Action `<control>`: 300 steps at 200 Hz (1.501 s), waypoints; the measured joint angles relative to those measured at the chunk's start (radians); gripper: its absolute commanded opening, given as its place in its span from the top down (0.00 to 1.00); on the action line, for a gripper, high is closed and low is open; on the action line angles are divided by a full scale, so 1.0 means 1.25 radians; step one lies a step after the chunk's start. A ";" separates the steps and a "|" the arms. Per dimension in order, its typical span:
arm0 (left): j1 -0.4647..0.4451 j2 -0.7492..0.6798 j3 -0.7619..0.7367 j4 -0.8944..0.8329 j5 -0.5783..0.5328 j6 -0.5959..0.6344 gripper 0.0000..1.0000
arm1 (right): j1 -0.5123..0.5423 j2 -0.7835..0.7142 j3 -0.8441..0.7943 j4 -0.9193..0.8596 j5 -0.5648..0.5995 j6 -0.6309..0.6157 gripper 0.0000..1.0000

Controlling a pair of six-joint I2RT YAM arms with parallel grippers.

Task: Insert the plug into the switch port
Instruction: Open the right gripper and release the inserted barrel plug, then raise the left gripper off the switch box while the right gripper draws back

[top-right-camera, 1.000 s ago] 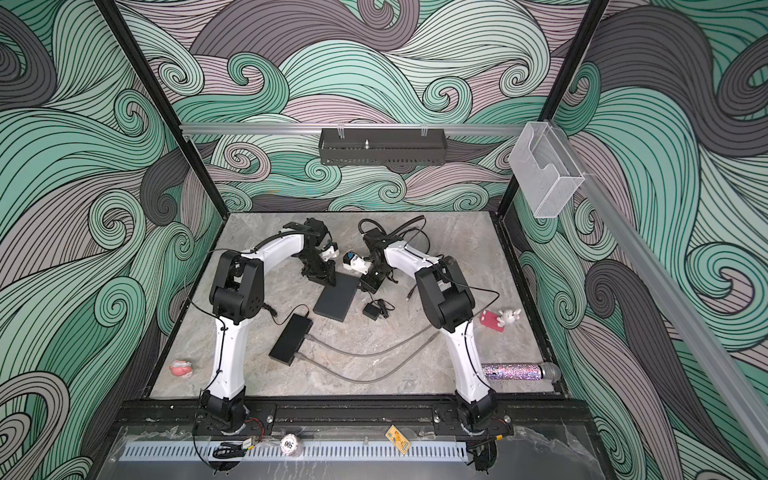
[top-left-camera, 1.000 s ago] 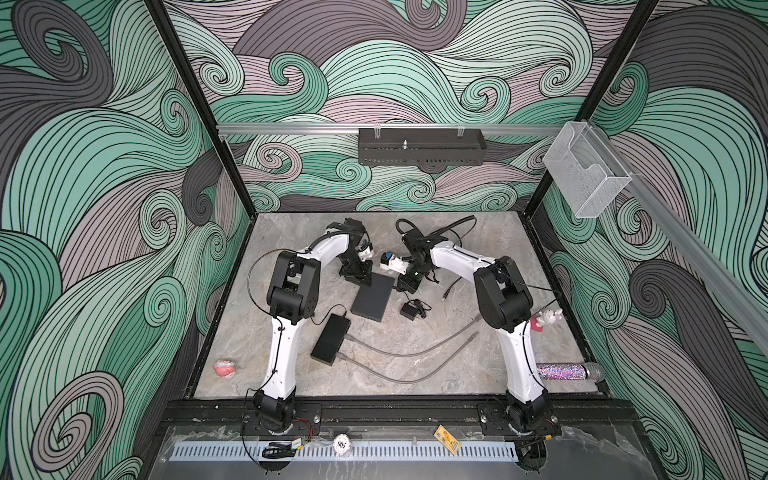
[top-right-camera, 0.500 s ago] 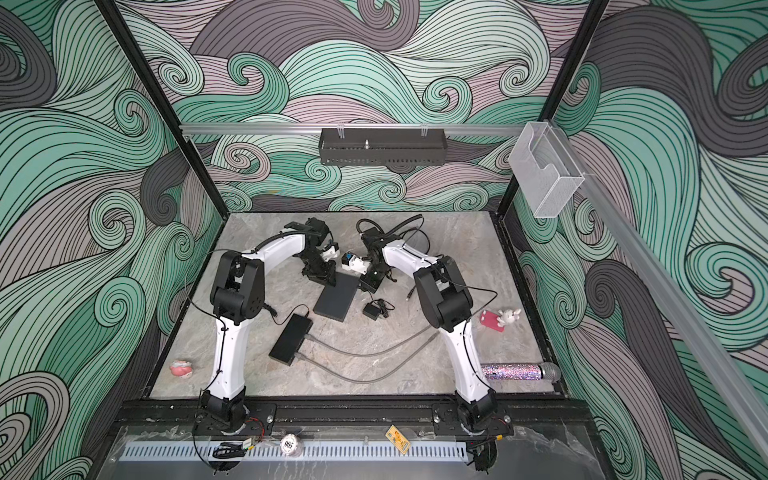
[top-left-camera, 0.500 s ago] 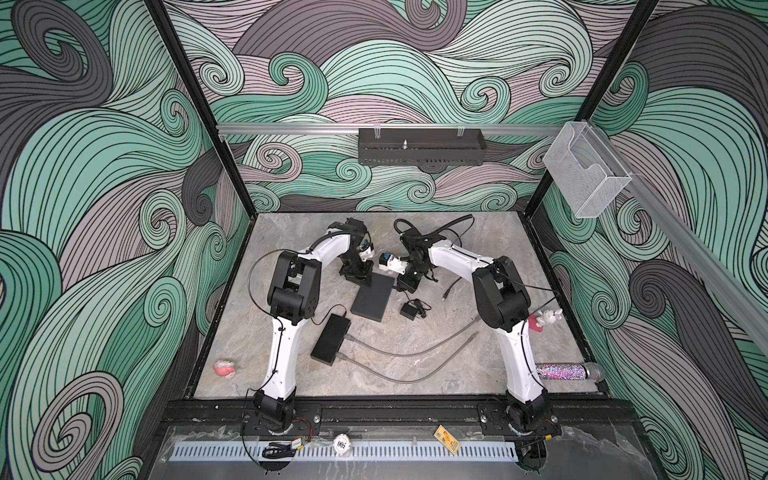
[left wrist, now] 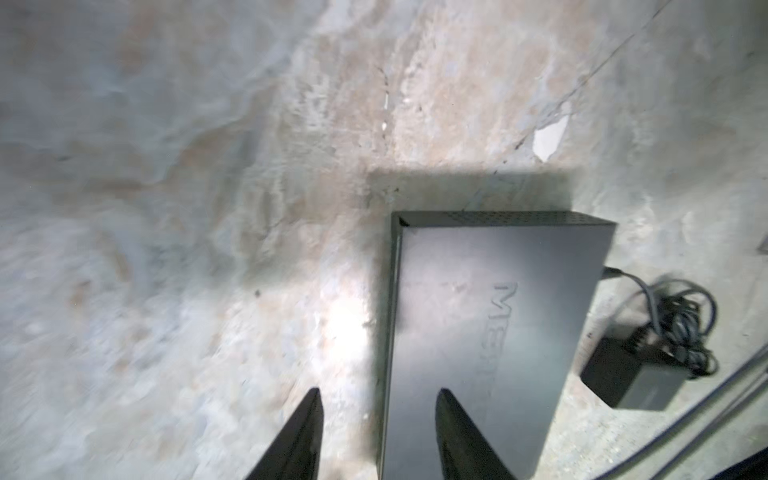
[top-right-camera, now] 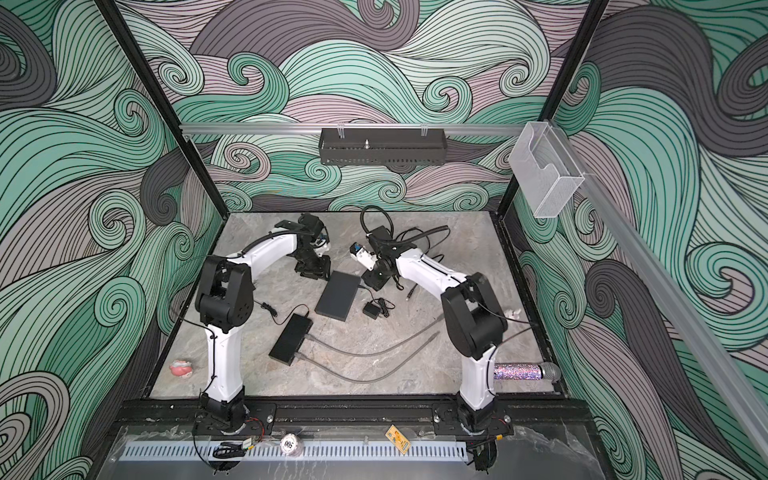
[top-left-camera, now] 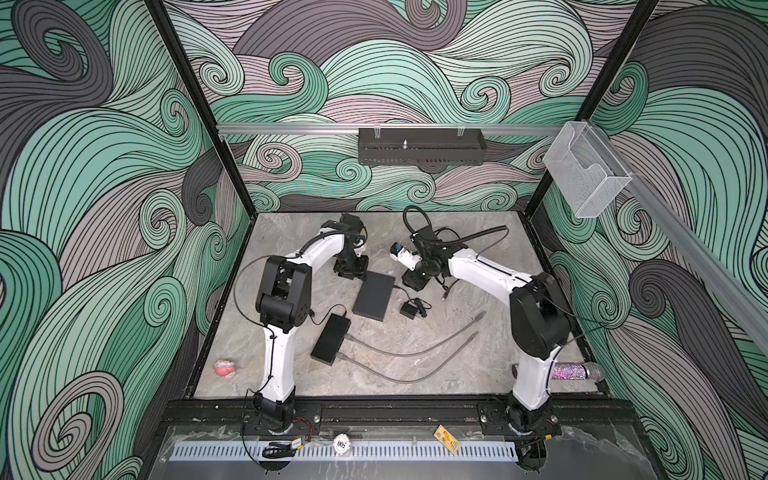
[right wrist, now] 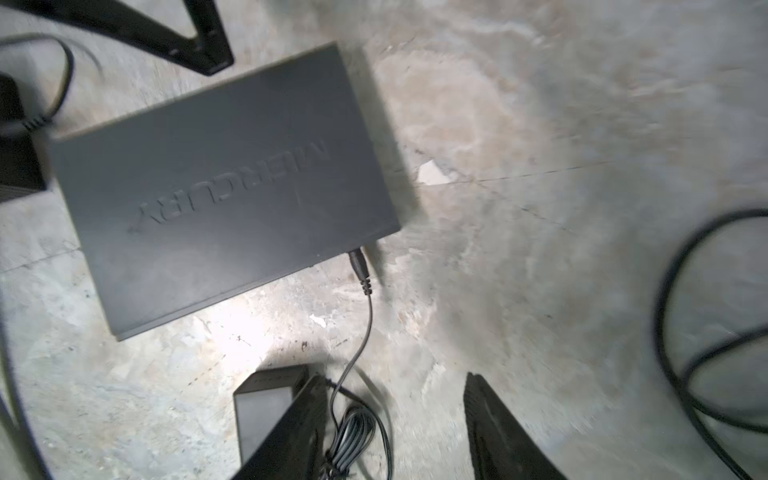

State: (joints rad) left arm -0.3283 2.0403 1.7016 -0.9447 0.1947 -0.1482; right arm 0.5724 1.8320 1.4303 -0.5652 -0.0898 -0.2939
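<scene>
The switch lies flat on the table. The plug sits in the port on the long side of the switch, close to a corner. Its thin cable runs away to the black adapter, just beside the switch. The left gripper hovers over one end of the switch, its jaws partly apart and holding nothing. The right gripper hangs near the plug side of the switch, jaws wide and empty, and the cable passes close to one finger.

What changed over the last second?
The right gripper opened its fingers, letting go of the plug, which sits plugged into the switch, and backed away from it. The left gripper opened wider. The switch, adapter and grey cables stayed put.
</scene>
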 measured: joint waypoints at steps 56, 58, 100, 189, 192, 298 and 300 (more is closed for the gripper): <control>0.018 -0.266 -0.098 0.113 0.087 -0.046 0.52 | 0.079 -0.136 -0.114 -0.063 0.011 0.239 0.32; 0.018 -0.271 -0.100 0.116 0.091 -0.048 0.52 | 0.083 -0.135 -0.116 -0.066 0.009 0.239 0.32; 0.018 -0.281 -0.125 0.145 0.150 -0.074 0.52 | 0.125 -0.085 -0.130 -0.138 0.006 0.201 0.34; 0.020 -0.281 -0.127 0.152 0.178 -0.080 0.52 | 0.130 0.089 -0.053 -0.173 0.071 0.108 0.42; 0.020 -0.281 -0.127 0.152 0.178 -0.080 0.52 | 0.131 0.091 -0.053 -0.173 0.073 0.106 0.42; 0.021 -0.277 -0.127 0.152 0.178 -0.080 0.52 | 0.160 0.083 -0.045 -0.168 0.086 0.053 0.67; 0.021 -0.277 -0.127 0.152 0.178 -0.080 0.52 | 0.160 0.081 -0.045 -0.167 0.084 0.053 0.67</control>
State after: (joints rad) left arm -0.3019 1.6936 1.5425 -0.7544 0.4168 -0.2478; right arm 0.7727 1.9327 1.3739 -0.7742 0.0154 -0.2272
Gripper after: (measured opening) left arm 0.480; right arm 0.351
